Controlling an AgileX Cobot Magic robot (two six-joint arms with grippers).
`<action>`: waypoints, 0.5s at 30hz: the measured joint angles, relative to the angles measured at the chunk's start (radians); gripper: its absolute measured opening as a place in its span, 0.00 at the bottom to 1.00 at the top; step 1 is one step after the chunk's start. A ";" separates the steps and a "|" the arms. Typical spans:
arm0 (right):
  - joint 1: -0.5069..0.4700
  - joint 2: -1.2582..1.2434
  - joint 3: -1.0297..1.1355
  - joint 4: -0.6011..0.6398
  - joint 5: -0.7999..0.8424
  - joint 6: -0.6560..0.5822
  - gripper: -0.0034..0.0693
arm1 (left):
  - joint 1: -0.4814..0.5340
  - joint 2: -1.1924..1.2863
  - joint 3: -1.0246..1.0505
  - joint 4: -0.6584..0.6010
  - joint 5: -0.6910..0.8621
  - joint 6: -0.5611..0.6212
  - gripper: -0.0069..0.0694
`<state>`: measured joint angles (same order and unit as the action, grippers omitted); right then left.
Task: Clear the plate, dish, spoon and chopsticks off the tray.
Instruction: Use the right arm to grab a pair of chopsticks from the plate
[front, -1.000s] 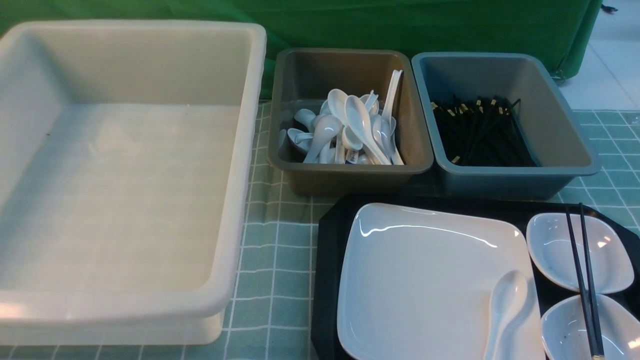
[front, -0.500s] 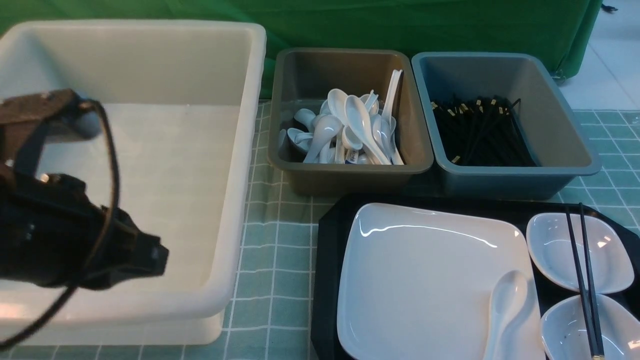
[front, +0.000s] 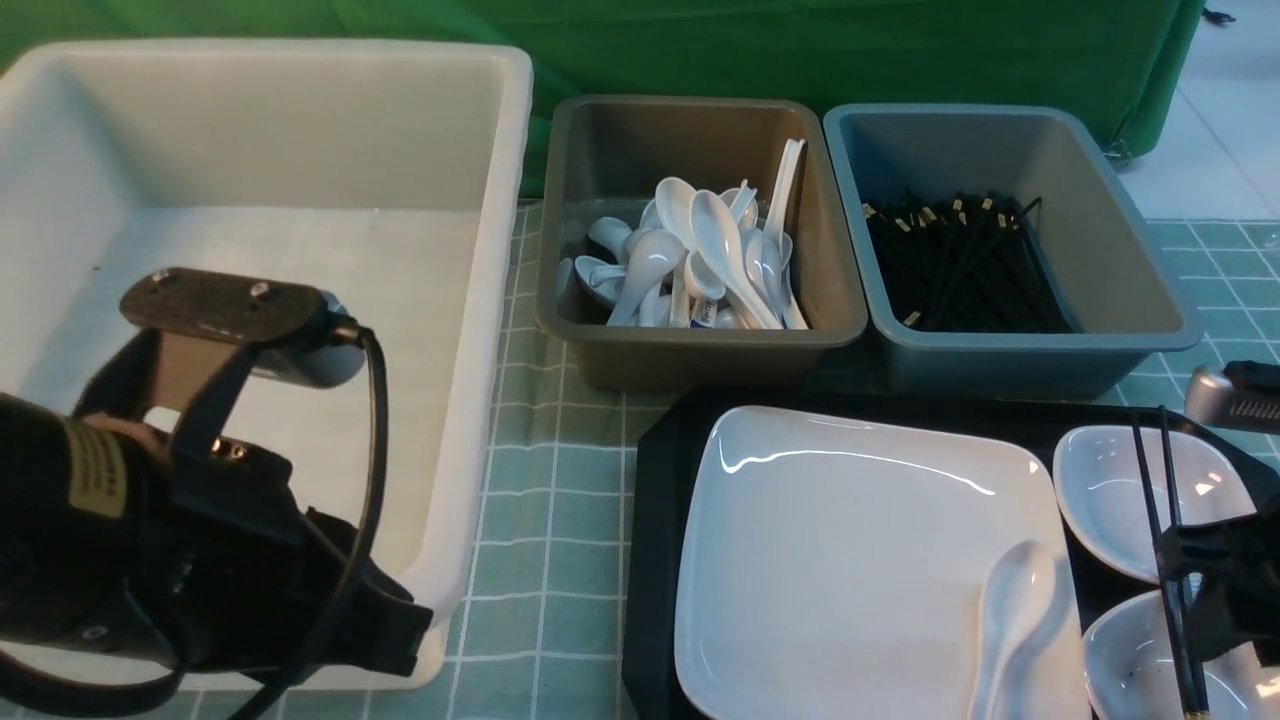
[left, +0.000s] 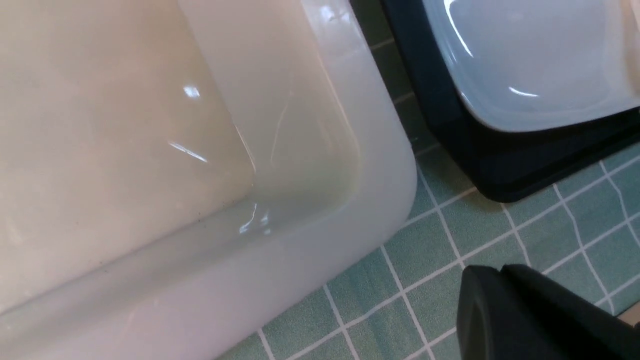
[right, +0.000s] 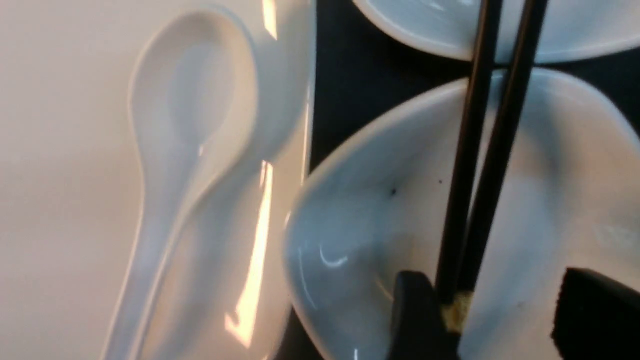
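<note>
Your right gripper hangs open, holding nothing. Chopsticks: thin, black, gold-tipped, between its jaws, tips beside one.

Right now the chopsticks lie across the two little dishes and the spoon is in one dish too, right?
No: the spoon lies on the big plate, not in a dish, as the front view shows. The chopsticks do lie across the two little dishes.

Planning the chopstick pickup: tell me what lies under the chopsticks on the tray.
The chopsticks lie across the far dish and the near dish, bare black tray showing between them. The near dish lies beneath their gold tips.
</note>
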<state>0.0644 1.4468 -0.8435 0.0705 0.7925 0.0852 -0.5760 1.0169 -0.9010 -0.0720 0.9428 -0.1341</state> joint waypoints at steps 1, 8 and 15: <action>0.000 0.014 0.000 0.001 -0.010 -0.001 0.64 | 0.000 0.000 0.000 0.000 -0.005 0.000 0.09; 0.000 0.139 0.000 0.001 -0.067 -0.001 0.70 | 0.000 0.000 0.000 0.012 -0.015 0.000 0.09; 0.000 0.204 0.000 -0.002 -0.105 -0.001 0.67 | 0.000 0.000 0.000 0.014 -0.016 0.000 0.09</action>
<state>0.0644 1.6510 -0.8437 0.0689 0.6878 0.0844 -0.5760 1.0169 -0.9010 -0.0576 0.9271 -0.1341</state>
